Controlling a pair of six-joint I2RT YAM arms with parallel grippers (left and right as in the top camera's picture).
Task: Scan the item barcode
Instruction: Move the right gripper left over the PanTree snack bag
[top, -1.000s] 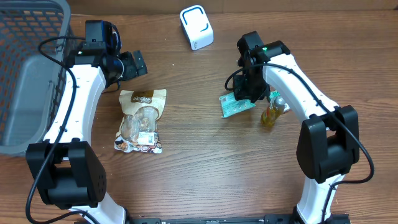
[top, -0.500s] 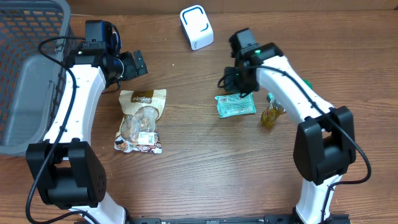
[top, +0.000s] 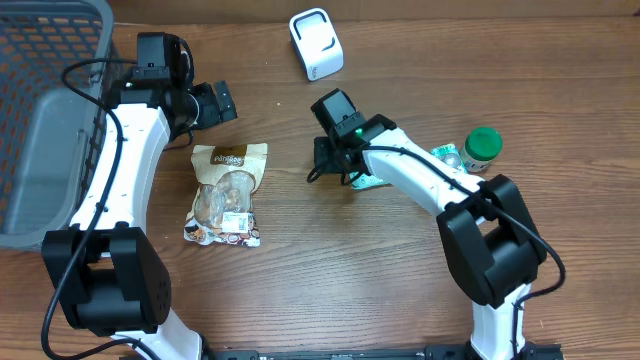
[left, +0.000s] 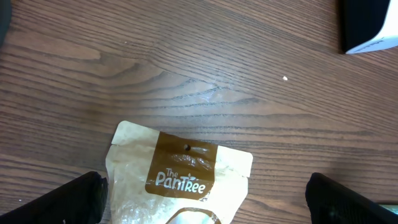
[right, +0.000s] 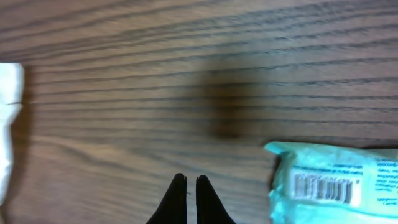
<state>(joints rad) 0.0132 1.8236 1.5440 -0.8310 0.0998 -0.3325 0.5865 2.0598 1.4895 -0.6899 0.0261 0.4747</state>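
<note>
The green packet (right: 329, 186) lies flat on the desk (right: 186, 74), barcode up, maybe so it can be read, beside the right jaws pinched together on nothing; the left jaws spread wide over the snack bag (left: 180, 180).

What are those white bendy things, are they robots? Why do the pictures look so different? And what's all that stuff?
Yes, they are two robot arms, each ending in a two-fingered hand. One picture looks down from above the table. The other two come from little cameras on the wrists, so they peek past the fingers. On the table lie a snack bag, a green packet with a barcode, a green-capped container and a white box. A grey basket sits at the left edge. The left hand is wide open near the snack bag and holds nothing. The right hand is pinched shut and empty, with the green packet beside it.
</note>
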